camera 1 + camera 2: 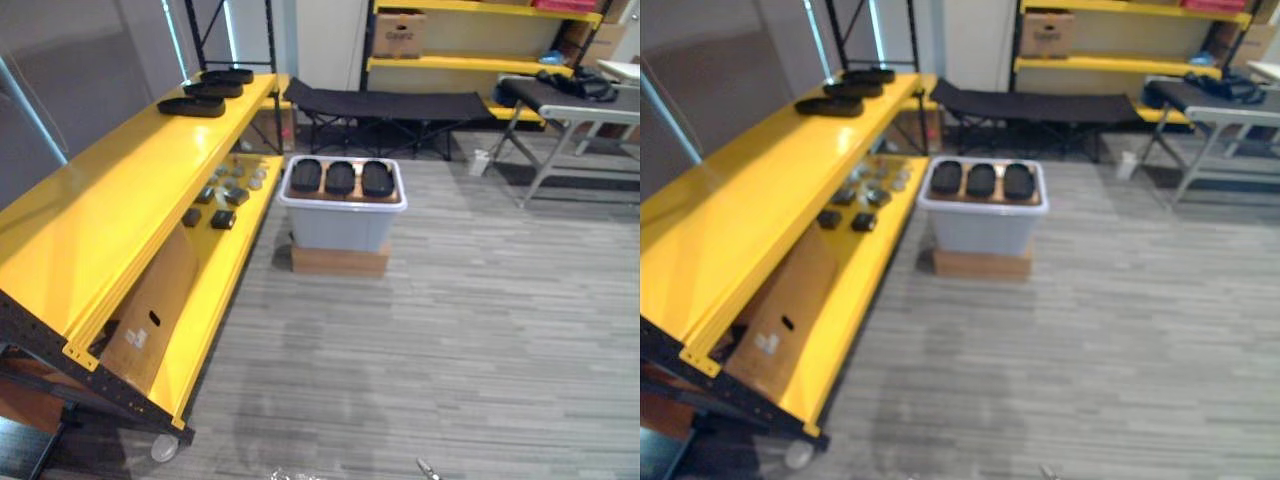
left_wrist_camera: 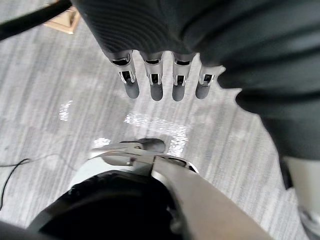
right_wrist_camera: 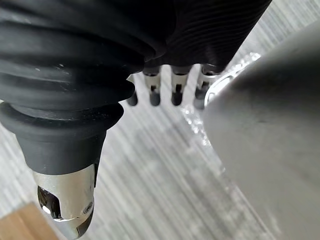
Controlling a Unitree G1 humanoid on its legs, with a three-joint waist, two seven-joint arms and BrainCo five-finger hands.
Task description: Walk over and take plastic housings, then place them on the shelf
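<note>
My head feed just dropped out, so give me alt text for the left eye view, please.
A pale grey bin holding three black plastic housings stands on a low brown base, right of a long yellow shelf. Three more housings lie at the far end of its top level; small parts sit on the lower one.

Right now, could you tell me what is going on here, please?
The robot stands back from a grey bin holding three black plastic housings, beside the yellow shelf. Three more housings lie on the shelf's top level at its far end. The left hand and right hand hang open and empty above the floor.
</note>
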